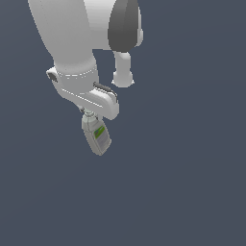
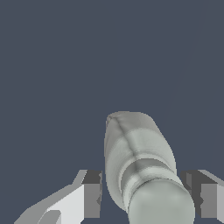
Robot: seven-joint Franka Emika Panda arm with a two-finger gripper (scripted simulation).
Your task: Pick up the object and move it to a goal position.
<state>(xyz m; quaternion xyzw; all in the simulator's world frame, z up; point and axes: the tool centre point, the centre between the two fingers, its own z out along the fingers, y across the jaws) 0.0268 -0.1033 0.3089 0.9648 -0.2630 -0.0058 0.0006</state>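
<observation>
under the white arm's wrist, the small pale grey-white bottle [image 1: 97,135] with green label hangs tilted, cap up between the jaws [image 2: 142,199], gripped. carry slowly; neck grip may pivot.

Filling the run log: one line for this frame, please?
phase: carry | gripper: at bottle's cap end, contact not visible | bottle: hangs tilted below gripper, label facing exterior view | goal: not visible

open grey space all round bottle [image 1: 97,136]
</observation>
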